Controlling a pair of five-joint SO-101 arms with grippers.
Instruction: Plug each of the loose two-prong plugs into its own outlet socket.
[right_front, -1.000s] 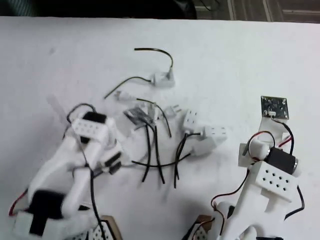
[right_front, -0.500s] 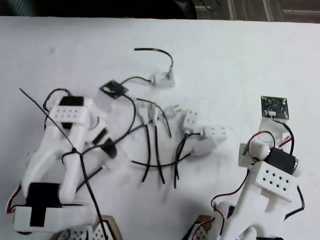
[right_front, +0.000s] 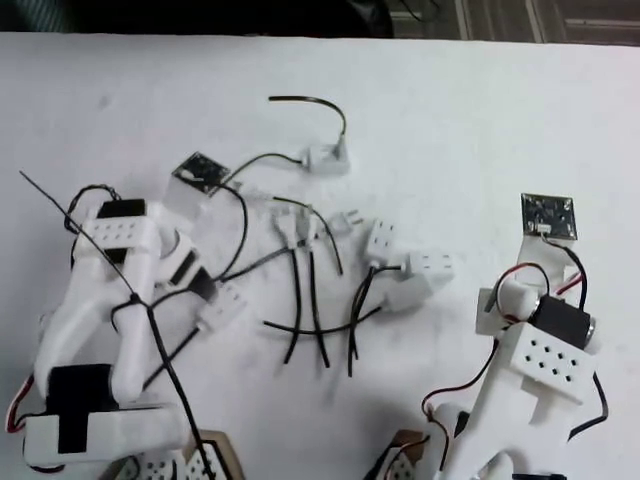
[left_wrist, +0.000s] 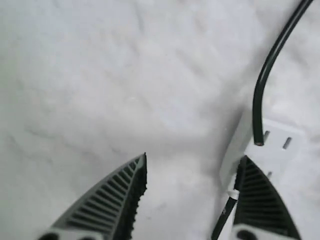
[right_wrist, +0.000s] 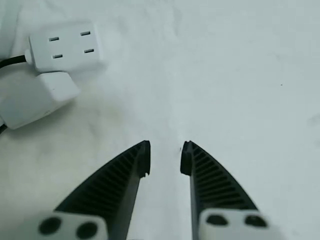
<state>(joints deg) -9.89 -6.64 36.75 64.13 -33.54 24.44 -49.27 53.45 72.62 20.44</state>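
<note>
White table (right_front: 500, 100), dark floor (right_front: 500, 18) beyond

The white table (right_front: 500, 110) carries scattered white plugs (right_front: 325, 158), outlet sockets (right_front: 431, 265) and what look like loose black cords (right_front: 318, 328).

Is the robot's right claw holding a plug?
No, the right gripper holds nothing; bare table shows in the gap between its two fingers.
</note>
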